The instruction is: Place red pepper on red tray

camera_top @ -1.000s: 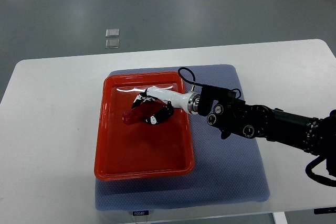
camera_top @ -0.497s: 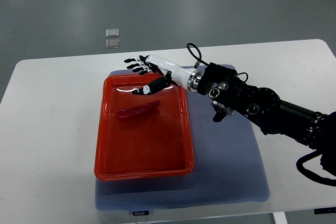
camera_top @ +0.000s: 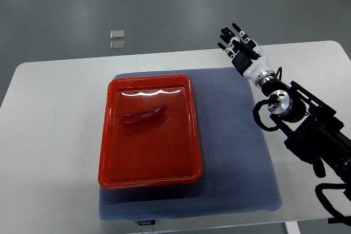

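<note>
So, starting nearest the camera: a blue-grey textured mat (camera_top: 236,163) lies on the white counter (camera_top: 49,135), its front edge close to the counter's near side. On the left part of the mat sits the red tray (camera_top: 109,157), a rectangle with its long sides running away from the camera. The red pepper (camera_top: 144,116) is lying flat inside the tray, in the far half, a bit left of the middle, angled with one end slightly farther back than the other. Nothing is touching it.

The right arm comes in from the lower right corner, all black links and cables, and stretches up along the right side of the mat. It ends in a white wrist and the right robot hand (camera_top: 239,49), which sits out past the mat's far right corner, well apart from the tray. The fingers (camera_top: 229,38) are straight and fanned out, pointing away from the camera, and hold nothing.

Beyond the counter, on the grey floor, two small pale squares (camera_top: 117,39) sit one just behind the other.
</note>
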